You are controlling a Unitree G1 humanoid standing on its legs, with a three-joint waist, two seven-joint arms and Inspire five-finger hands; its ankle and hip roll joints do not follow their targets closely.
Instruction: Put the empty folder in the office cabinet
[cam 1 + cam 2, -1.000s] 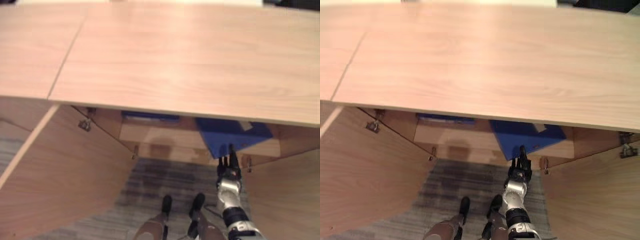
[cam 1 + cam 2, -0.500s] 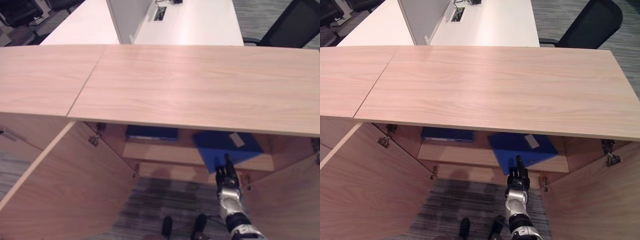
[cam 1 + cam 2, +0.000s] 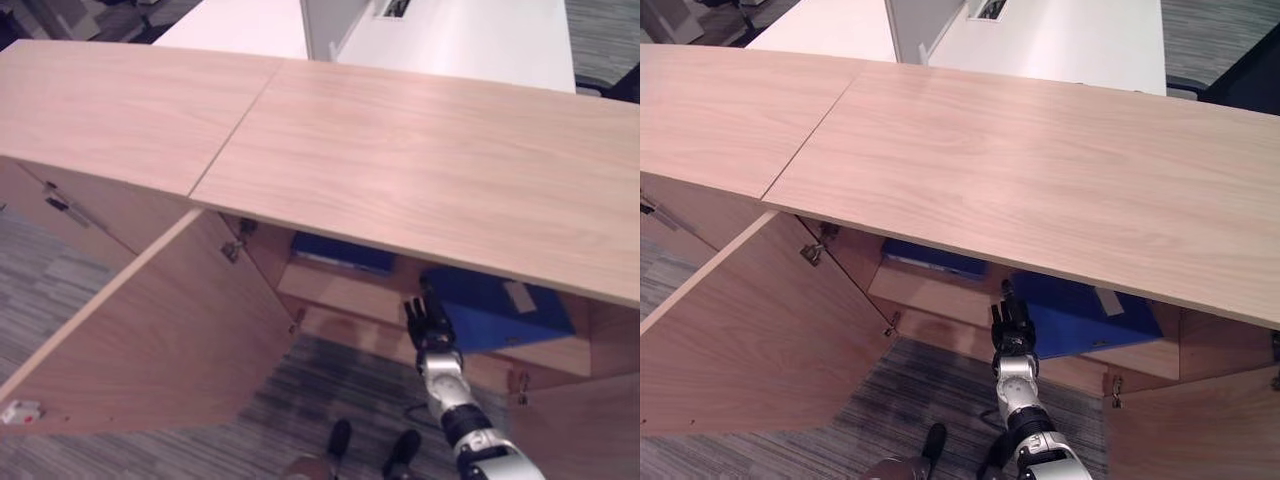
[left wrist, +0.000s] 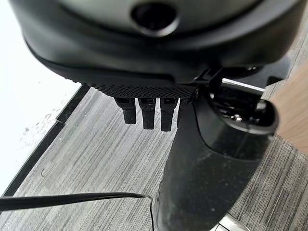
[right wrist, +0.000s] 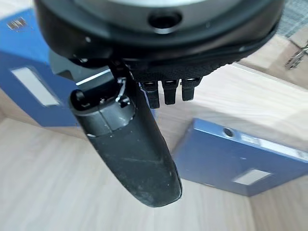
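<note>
My right hand, fingers straight and holding nothing, has drawn back from the flat blue folder. The folder now rests on the wooden cabinet shelf. I judge it placed; left hand fingers straight too.

Two blue folders, one cabinet

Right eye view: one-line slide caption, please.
Right hand, fingers straight, at the open cabinet shelf beside a blue folder lying flat.

Grey striped carpet floor. Light wood surface above open cabinet door. White desk with divider panel beyond.
</note>
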